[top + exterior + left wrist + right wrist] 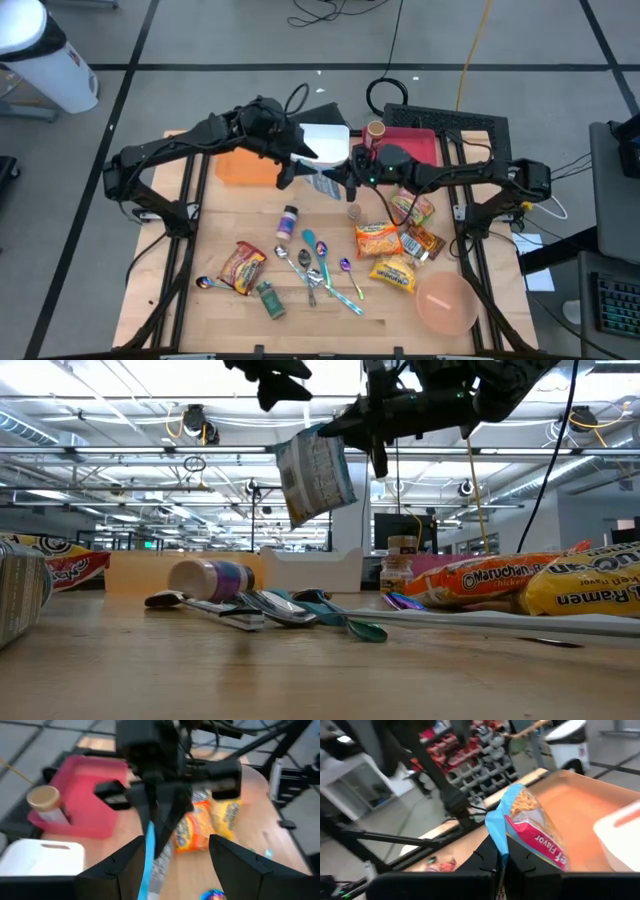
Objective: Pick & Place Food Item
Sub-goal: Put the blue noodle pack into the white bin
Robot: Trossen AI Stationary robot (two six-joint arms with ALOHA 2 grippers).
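Blue-edged foil, a ramen packet (pixel 315 475), hangs in mid-air near the frame's centre, pinched by the right end effector (pixel 349 181). It looks like a handover, since the left end effector (pixel 172 857) stands spread just beside it. Only the low view shows the packet clear above the surface (pixel 300 670); the right wrist view reads its label.

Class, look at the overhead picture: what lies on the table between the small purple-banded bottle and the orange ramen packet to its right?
In the high view, between the bottle and the ramen packet lies one teal spoon; a small round tan object sits there too.
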